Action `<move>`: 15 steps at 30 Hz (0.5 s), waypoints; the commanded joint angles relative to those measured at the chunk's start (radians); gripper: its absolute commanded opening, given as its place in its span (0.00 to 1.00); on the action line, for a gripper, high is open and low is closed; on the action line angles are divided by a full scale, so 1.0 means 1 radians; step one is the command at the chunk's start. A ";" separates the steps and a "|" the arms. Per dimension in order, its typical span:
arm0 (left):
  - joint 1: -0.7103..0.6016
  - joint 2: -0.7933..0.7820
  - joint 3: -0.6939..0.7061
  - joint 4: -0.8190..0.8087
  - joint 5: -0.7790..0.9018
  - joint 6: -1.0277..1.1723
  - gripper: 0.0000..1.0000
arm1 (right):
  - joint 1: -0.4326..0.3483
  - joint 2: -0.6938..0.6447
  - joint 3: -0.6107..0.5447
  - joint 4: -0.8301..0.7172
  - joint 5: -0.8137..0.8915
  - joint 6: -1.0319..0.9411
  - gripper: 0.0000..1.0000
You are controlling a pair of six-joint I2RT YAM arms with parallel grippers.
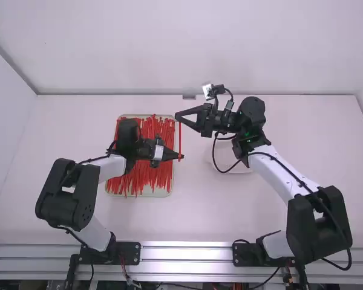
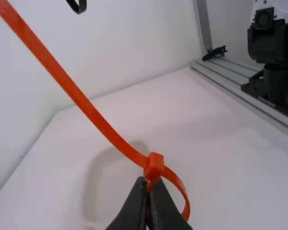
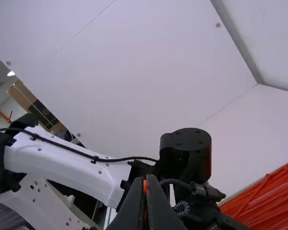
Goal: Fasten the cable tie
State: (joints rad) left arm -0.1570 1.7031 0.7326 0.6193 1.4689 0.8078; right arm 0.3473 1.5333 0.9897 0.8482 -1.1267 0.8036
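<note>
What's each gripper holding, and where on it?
One red cable tie: left gripper pinches the loop just under its head, right gripper pinches the tail end.

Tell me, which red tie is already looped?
The tie stretched between the left gripper and right gripper: its tail passes through its head. The other ties lie loose on the tray.

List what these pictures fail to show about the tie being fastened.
Tail tip of the cable tie: in the left wrist view it is cut off by the top edge; in the right wrist view it is buried between the right hand's fingers.
Loop bottom: in the left wrist view it sits behind the left hand.
Head's locking: too small in the high view.
Count of spare ties: in the high view the left arm covers part.
</note>
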 commanded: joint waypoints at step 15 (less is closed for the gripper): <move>-0.008 0.006 -0.036 0.263 -0.022 -0.323 0.02 | -0.139 -0.020 0.030 -0.147 0.050 -0.109 0.51</move>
State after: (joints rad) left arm -0.1574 1.7039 0.7002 0.8520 1.4418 0.5922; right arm 0.2451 1.5318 0.9970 0.7322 -1.0847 0.7502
